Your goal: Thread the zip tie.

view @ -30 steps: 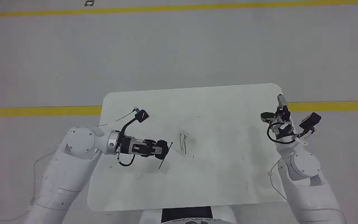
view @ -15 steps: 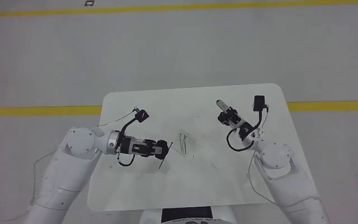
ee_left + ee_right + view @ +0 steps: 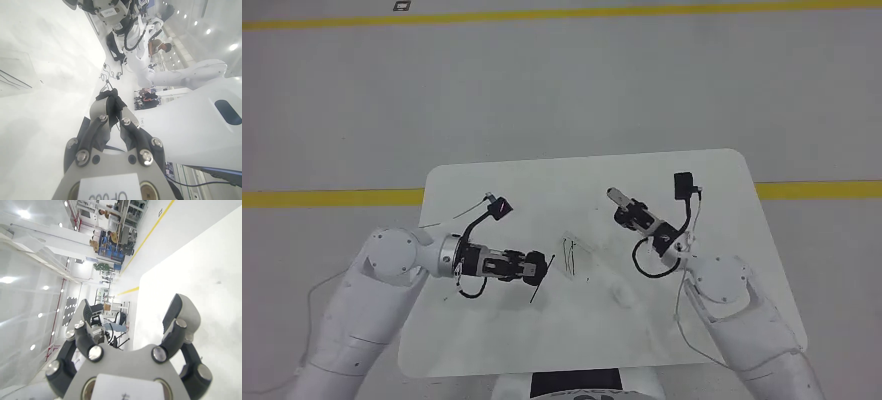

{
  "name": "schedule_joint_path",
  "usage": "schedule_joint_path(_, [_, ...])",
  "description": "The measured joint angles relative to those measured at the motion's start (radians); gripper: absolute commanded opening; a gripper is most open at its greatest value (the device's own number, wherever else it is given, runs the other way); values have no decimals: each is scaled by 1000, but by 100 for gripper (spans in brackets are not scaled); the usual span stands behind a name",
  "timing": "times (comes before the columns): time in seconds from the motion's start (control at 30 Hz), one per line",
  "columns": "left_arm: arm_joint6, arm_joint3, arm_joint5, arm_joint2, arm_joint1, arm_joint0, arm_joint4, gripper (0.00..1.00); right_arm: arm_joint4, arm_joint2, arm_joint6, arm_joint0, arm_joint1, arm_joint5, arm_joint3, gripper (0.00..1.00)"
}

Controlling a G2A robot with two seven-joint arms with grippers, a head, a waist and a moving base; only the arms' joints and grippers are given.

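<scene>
Top view: the left jaws are held well above the near-left part of the white surface (image 3: pixel 682 320), pressed together on a black zip tie (image 3: pixel 541 279). The tie reads as a thin slanted line at the jaw tips, and its longer part points toward the near edge of the surface. It does not touch the surface.

A clear bag (image 3: pixel 575 252) lies flat near the middle of the surface, just beside the held tie but apart from it. It holds a few more thin black ties.

Left wrist view: the jaws are closed tight, with dark material gripped between the tips. The bag lies off to one side on the surface.

The right jaws are over the right-centre of the surface, beyond the bag and well apart from the left jaws. Right wrist view: these jaws are spread wide with nothing between them.
</scene>
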Motion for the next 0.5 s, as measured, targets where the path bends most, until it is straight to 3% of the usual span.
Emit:
schedule_joint_path(0.13, [-24,35,-1,26,-5,-31,-62,0,68,-11,155,34,3,-49,20,100])
schedule_joint_path(0.27, [-28,74,0,43,-8,-55,-86,0,130,-39,278,80,3,-58,57,100])
schedule_joint_path(0.5, [-27,75,0,53,-7,-65,-67,0,144,-43,292,89,2,-61,64,100])
